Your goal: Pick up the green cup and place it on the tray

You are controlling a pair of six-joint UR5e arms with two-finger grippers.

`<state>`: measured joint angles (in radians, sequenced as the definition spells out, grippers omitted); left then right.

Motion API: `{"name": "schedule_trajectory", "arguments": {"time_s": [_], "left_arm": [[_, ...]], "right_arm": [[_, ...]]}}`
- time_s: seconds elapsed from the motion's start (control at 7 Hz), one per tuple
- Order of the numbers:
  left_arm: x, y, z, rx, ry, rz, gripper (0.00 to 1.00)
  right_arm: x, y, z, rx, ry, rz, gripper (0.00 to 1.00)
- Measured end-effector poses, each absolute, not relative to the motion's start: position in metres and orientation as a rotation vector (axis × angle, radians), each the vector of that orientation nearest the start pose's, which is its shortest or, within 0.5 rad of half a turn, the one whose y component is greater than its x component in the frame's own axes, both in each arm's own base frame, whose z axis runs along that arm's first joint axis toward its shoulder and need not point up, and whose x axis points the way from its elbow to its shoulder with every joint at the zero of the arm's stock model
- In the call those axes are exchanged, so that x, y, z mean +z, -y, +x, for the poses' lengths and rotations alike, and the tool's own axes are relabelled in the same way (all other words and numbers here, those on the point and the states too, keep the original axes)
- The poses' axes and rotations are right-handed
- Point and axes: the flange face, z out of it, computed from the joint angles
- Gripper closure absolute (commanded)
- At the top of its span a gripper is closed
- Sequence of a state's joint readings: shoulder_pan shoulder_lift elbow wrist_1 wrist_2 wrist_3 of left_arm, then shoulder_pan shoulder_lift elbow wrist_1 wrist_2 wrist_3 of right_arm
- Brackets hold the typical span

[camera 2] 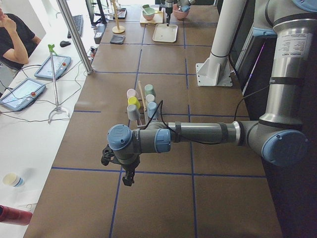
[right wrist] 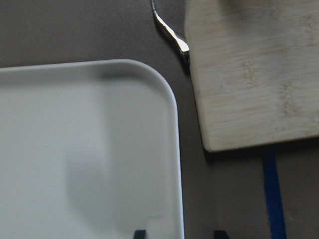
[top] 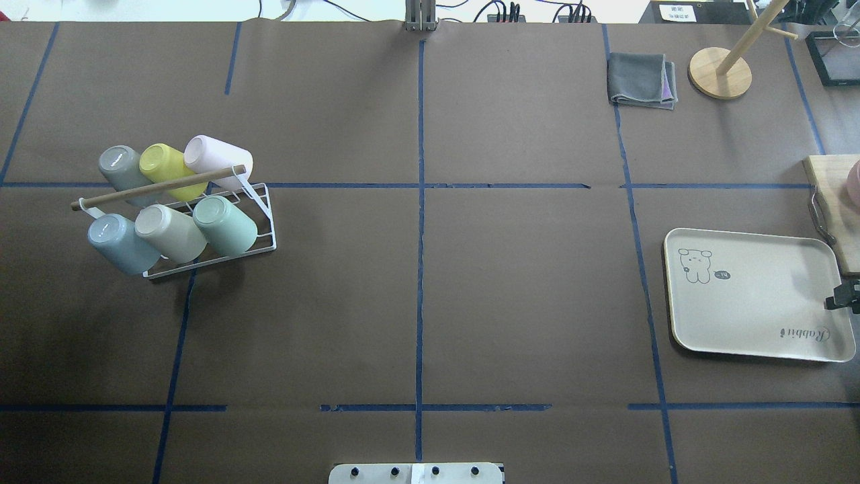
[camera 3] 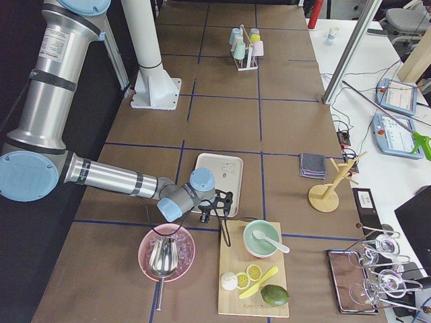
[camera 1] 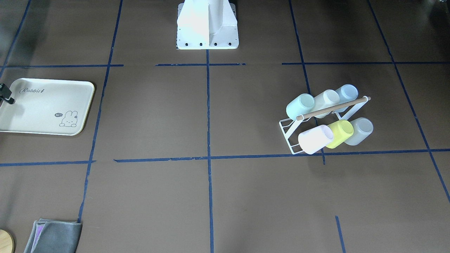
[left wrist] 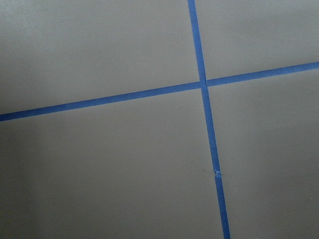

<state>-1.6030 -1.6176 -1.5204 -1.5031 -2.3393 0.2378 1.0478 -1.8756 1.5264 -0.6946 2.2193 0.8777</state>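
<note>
Pale mint-green plastic cup (top: 225, 225) is lying on white wire rack (top: 158, 187); right jaws are standing apart; left jaws are standing apart.

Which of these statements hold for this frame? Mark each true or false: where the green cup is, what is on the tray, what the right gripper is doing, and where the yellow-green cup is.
1. The green cup rests on the wire cup rack. True.
2. The Rabbit tray holds a cup. False: nothing lies on it.
3. The right gripper grips the green cup. False: it is open and holds nothing, at the tray's edge, across the table from the rack.
4. The yellow-green cup sits in the other row from the green cup, across the rack's wooden bar. True.
</note>
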Motion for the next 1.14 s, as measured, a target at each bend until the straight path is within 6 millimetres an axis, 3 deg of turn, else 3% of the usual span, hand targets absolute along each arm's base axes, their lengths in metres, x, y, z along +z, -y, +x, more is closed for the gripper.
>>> {"name": "schedule_trajectory", "arguments": {"time_s": [0.29, 0.71, 1.0, 1.14], "left_arm": [[0.665, 0.505, -0.080, 0.169, -0.771, 0.039, 0.00], [0.665, 0.506, -0.080, 0.170, -0.771, 0.041, 0.00], [0.663, 0.507, -0.080, 0.170, -0.770, 0.043, 0.00], [0.662, 0.509, -0.080, 0.171, -0.770, 0.045, 0.00]], "right_arm": [[0.721, 0.355, -0.120, 0.167, 0.808, -0.015, 0.97], [0.712, 0.358, -0.121, 0.161, 0.817, -0.001, 1.00], [0.679, 0.360, -0.118, 0.147, 0.862, 0.050, 1.00], [0.659, 0.361, -0.108, 0.156, 0.891, 0.080, 1.00]]}}
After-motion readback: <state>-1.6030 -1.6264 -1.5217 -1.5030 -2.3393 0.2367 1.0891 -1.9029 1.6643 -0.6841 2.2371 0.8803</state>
